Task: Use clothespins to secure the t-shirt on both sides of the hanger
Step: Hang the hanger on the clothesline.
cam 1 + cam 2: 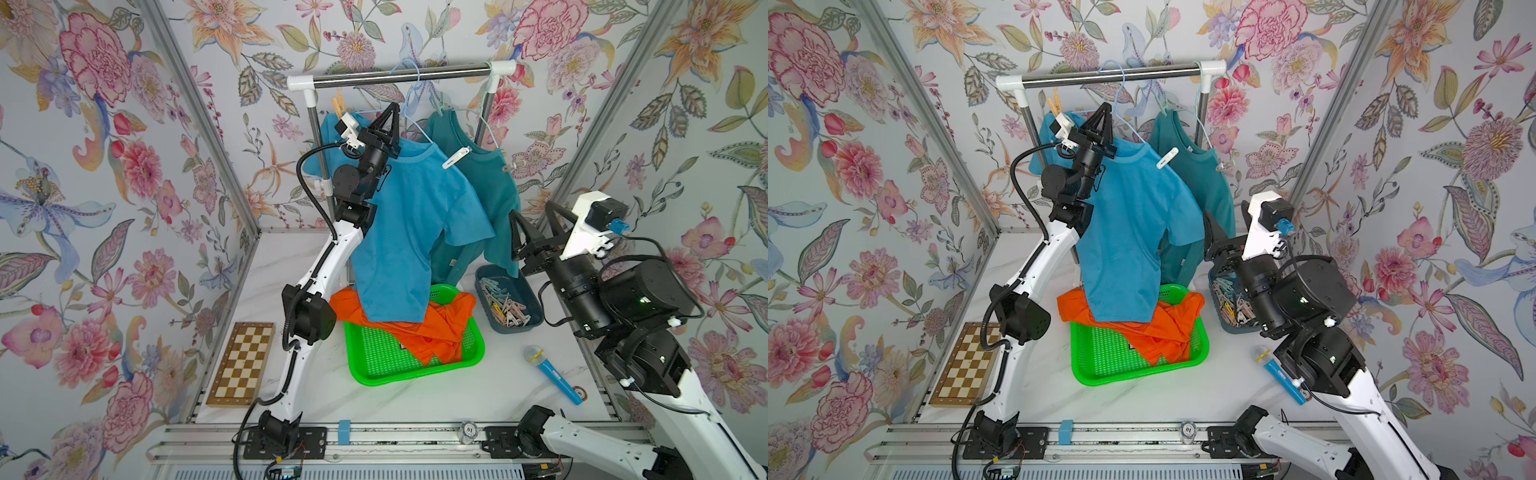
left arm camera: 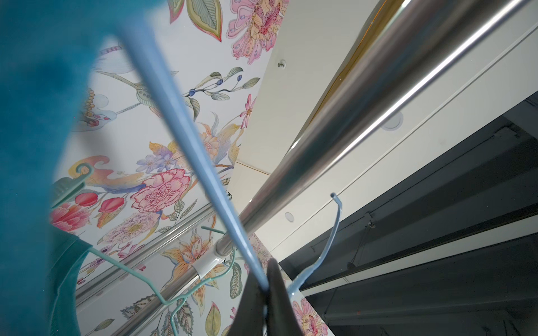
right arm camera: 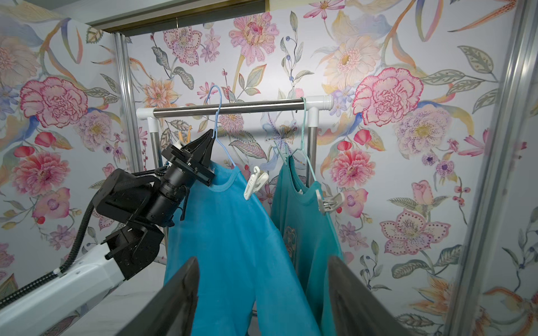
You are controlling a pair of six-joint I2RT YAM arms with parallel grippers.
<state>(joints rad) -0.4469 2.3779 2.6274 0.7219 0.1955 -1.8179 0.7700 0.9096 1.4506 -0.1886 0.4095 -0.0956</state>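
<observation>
The left gripper (image 1: 392, 107) is raised to the neck of the hanger (image 2: 180, 122), jaws closed on the light-blue wire just below the hook. The left wrist view shows the wire pinched between the 2 fingertips (image 2: 276, 285). The hanger hangs from the rail (image 1: 399, 77) and carries the blue t-shirt (image 1: 415, 216). 1 white clothespin (image 1: 456, 158) is clipped on the t-shirt's shoulder on the right arm's side; it shows in both top views and in the right wrist view. The opposite shoulder is partly hidden behind the left gripper and wrist in every view, so its condition cannot be determined. The right gripper (image 1: 536, 216) is held in the air near the bin (image 1: 532, 300), pointing at the shirts, jaws wide apart and empty. In a top view only 1 finger (image 1: 1212, 222) shows; the wrist camera hides the other. The spare clothespins (image 1: 505, 309) lie heaped in the bin, and in a top view the right arm covers some of them. A teal shirt (image 1: 494, 195) hangs just beside the t-shirt, with a pale clip (image 3: 329, 202) on its shoulder; the t-shirt hides part of it. The t-shirt's hem overlaps the orange garment (image 1: 440, 332) in the basket (image 1: 415, 376); contact cannot be confirmed. 2 beige pins (image 1: 338, 106) show behind the left wrist; what they grip is unclear.
</observation>
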